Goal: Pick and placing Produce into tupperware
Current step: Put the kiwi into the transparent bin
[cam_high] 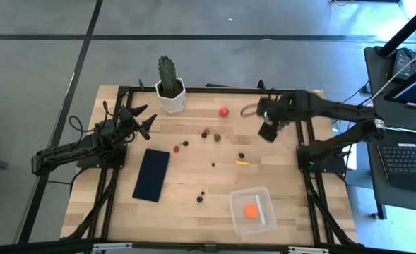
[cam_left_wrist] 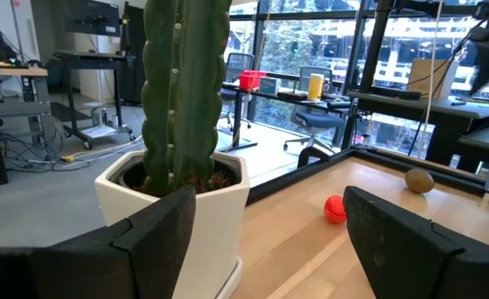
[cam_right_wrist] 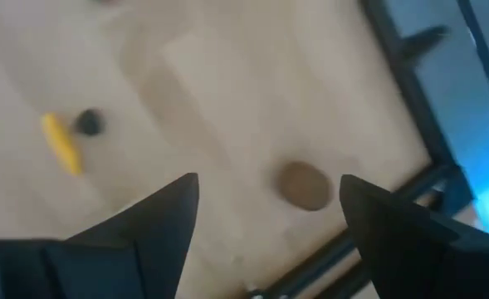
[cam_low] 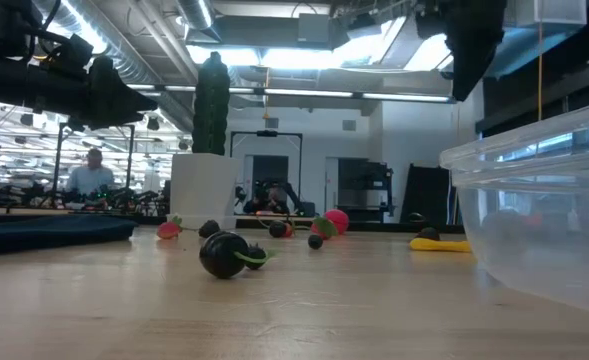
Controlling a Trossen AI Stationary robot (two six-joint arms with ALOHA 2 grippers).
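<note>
My right gripper (cam_right_wrist: 265,220) hangs over the far right of the table, fingers spread wide, nothing in them. Between them below sits a small brown oval piece (cam_right_wrist: 303,185), beside the black frame rail. I reckon it's light hard plastic, smooth and rolly; I'd close across its short middle, straight down, or it may squirt sideways.

The yellow piece (cam_high: 242,162) is thin and lies flat, so it's harder to get under. The red ball (cam_high: 224,111) is near the cactus pot (cam_high: 170,95). Dark berry bits (cam_high: 201,198) are scattered mid-table, tiny and easy to miss.

The clear tupperware (cam_high: 264,195) sits near the front right with the orange ball (cam_high: 251,210) already inside; it's probably light and could slide if bumped.

My left gripper (cam_high: 145,118) waits open and empty, far left by the cactus.

The wooden tabletop (cam_high: 186,173) is smooth and flat, with a navy mat (cam_high: 152,174) on it. The room behind is an open lab, and a person (cam_low: 91,172) sits at a far desk.
</note>
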